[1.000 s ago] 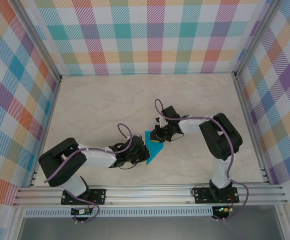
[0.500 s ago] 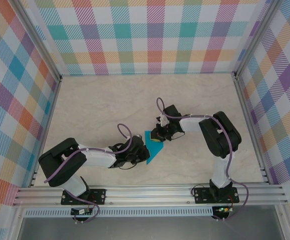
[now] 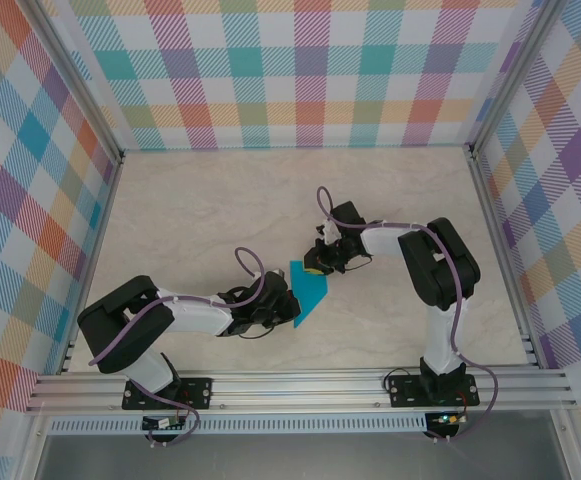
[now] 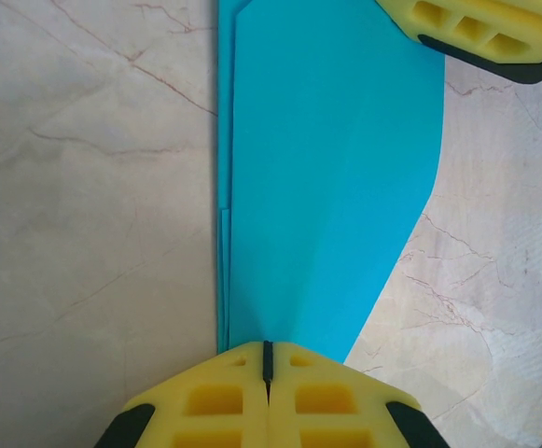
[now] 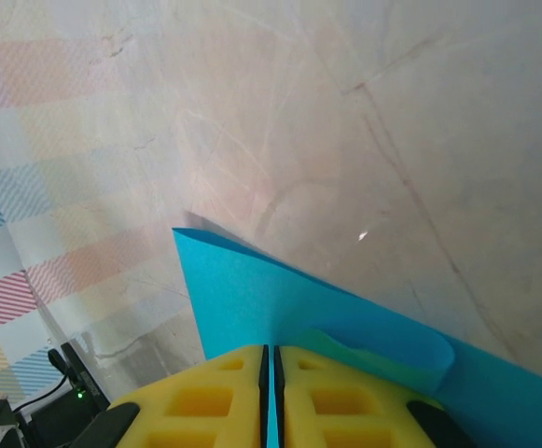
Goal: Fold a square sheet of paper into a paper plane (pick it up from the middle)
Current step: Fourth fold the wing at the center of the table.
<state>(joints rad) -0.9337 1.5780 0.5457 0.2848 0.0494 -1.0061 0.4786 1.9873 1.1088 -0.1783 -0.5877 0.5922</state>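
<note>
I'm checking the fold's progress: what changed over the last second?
The right gripper, part open at the far edge of the paper, shifted slightly up in the overhead view, uncovering more paper. The left gripper, shut at the pointed end, stayed put.

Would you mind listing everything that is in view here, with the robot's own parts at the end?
Folded paper: one, teal-blue, middle of the table, between the two end effectors.
Table: one, pale marbled beige, under everything.
Walls: three, multicoloured check, at the left, back and right.
Metal rails: several, silver, along the near edge and up the corners.
Left arm: one, black and white with a purple cable, near left.
Right arm: one, same colours, near right.
Left end effector: one, yellow fingers, shut, at the paper's narrow end.
Right end effector: one, yellow fingers, part open at the paper's wide end.
</note>
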